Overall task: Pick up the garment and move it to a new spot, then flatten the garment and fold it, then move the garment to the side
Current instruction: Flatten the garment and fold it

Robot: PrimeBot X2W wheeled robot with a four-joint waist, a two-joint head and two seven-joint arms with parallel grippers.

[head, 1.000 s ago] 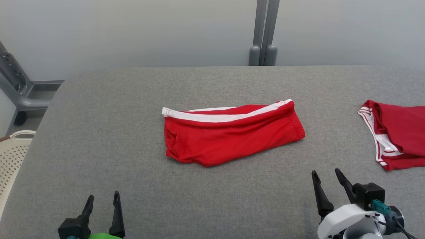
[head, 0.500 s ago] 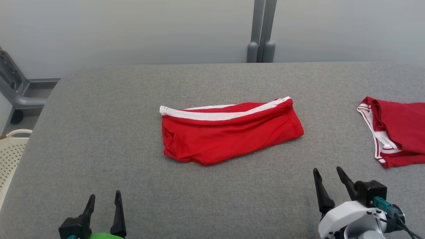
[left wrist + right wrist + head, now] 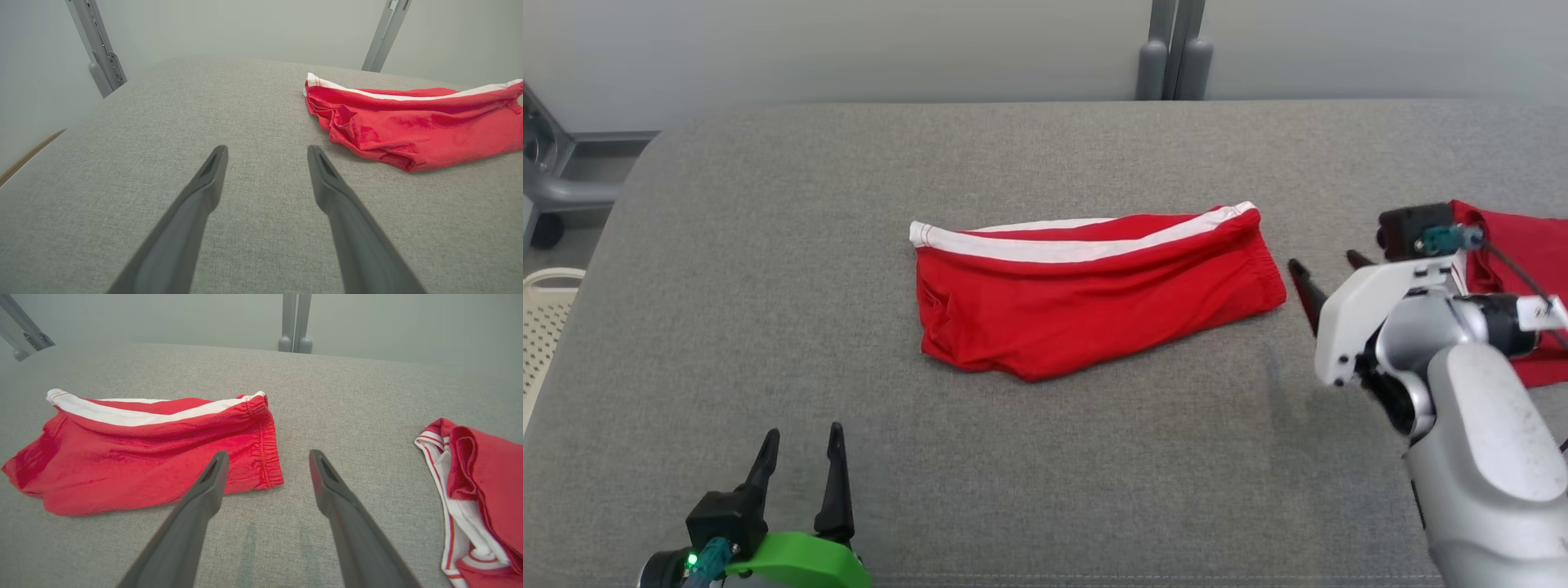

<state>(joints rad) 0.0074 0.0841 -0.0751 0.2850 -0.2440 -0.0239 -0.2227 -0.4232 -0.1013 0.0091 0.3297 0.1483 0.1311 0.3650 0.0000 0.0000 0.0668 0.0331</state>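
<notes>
Flat near the middle of the grey surface: red shorts with a white side stripe, apparently folded in half, clear of both arms. Probably light, soft and limp; likely to sag and bunch once lifted, unlikely to slide on the woven cloth beneath, nothing fragile to worry about. Best taken by pinching a thick edge rather than the thin middle: the gathered waistband at the right end, or the hem corner at the left, ideally both at once to keep the cloth spread. Low at the near left, the left end effector, fingers spread wide, holding nothing, well short of the shorts. Just beside the waistband end, the right end effector, likewise wide and empty, not touching. From the right wrist, a clear look at the waistband's puckered stitching and at a second red garment with white trim, partly hidden behind the forearm in the head view. From the left wrist, wrinkles and a small tuck at the left end, hard to read from above. From the head, a pale basket off the left edge.
</notes>
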